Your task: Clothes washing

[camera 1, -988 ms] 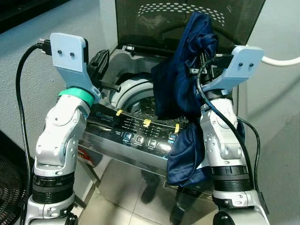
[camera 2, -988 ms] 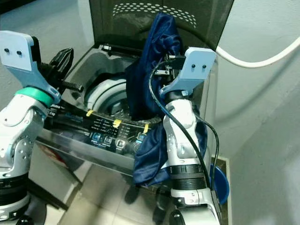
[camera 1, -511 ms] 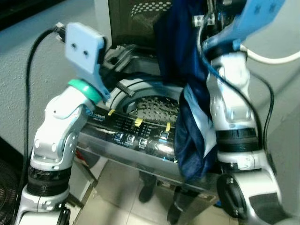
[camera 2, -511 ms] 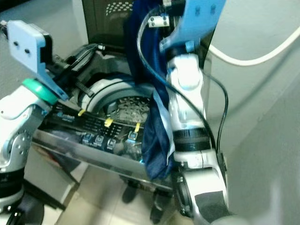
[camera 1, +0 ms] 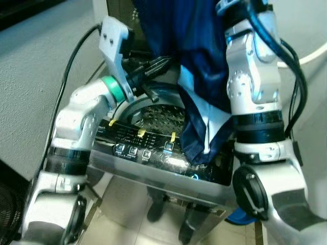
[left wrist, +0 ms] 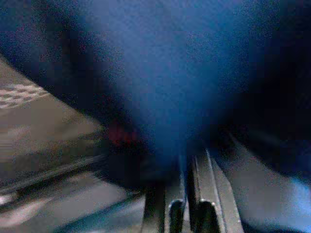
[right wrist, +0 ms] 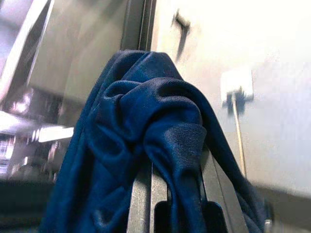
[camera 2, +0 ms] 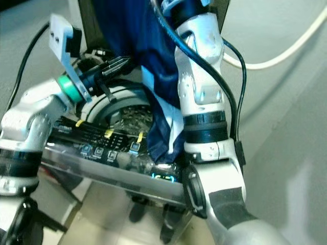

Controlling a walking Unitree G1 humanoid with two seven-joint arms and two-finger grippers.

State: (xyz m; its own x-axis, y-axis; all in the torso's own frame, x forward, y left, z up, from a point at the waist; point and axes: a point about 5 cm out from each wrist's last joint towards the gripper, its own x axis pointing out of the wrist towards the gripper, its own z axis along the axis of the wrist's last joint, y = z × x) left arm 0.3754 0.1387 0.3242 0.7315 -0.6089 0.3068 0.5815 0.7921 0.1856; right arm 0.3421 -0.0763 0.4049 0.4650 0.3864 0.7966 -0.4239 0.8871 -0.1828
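Both arms are glossy silver with black ribbed joint rings. The left arm [camera 1: 76, 127] wears a teal wrist band [camera 1: 113, 90] under a pale blue plate with two screws. Black cables [camera 1: 286, 56] loop along the right arm [camera 1: 253, 87].

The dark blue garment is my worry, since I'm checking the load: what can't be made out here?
- Dark blue garment: top cut off by the eye views' upper edge.
- Perforated steel drum: its bottom is hidden behind the hanging cloth.
- Left gripper: left wrist view is blurred, so its finger spacing is unclear.
- Right gripper: cloth drapes over its fingers in the right wrist view.
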